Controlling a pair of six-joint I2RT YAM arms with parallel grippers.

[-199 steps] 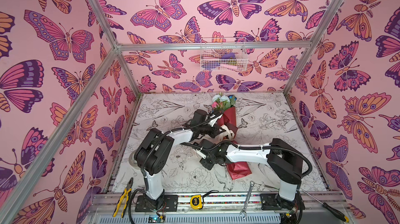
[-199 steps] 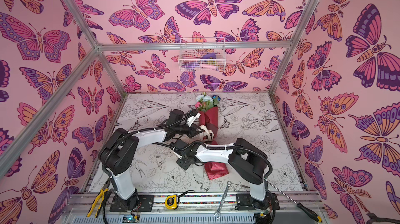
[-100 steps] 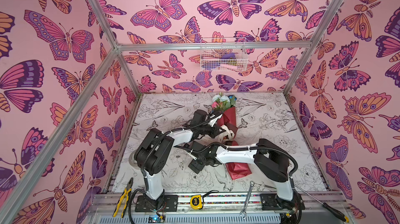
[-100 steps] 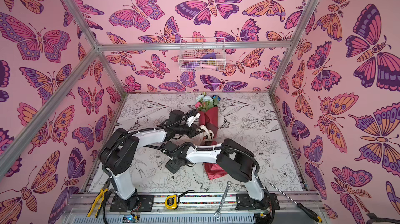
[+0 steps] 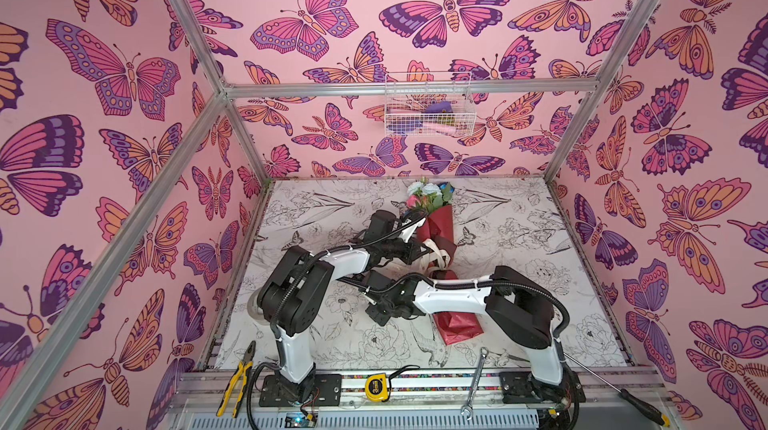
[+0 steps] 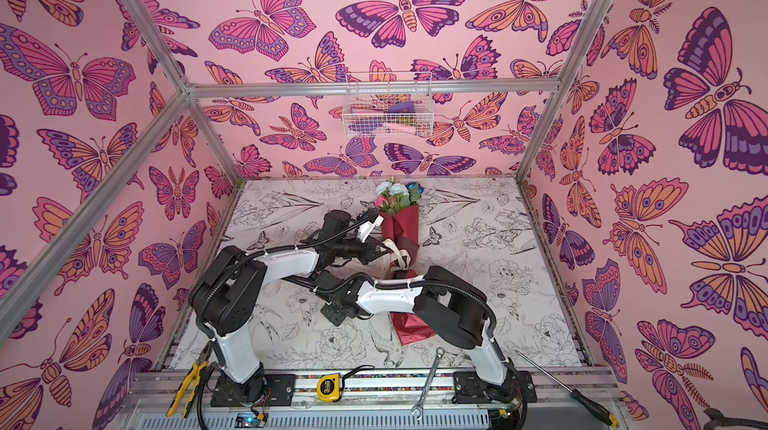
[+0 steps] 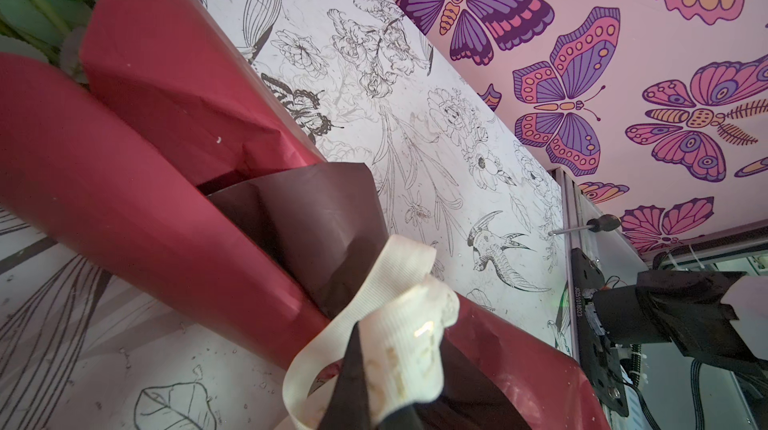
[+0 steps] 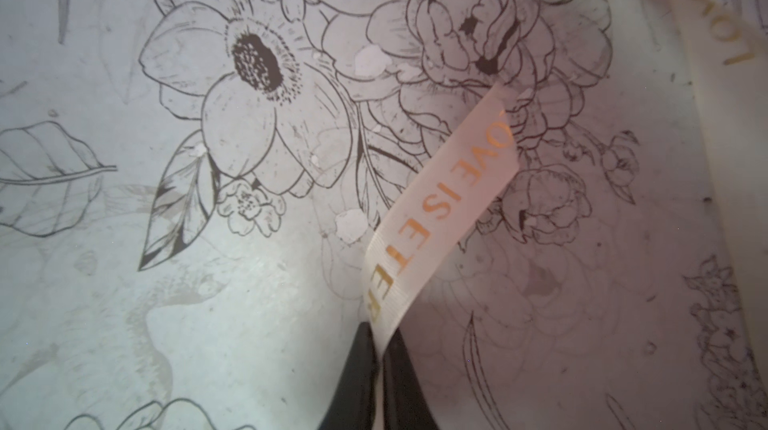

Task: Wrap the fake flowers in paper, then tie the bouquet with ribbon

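Left wrist view: we find the bouquet of fake flowers [image 7: 145,158] lying on the bench [image 7: 436,137], with a cream ribbon [image 7: 399,278] looped round its waist. The left fingers [image 7: 352,386] are clamped on that ribbon at the waist. The right fingers [image 8: 357,386] are pinched together on a gold-lettered ribbon tail, close over the bench. In both top views the flower heads point toward the back wall [image 5: 332,149].
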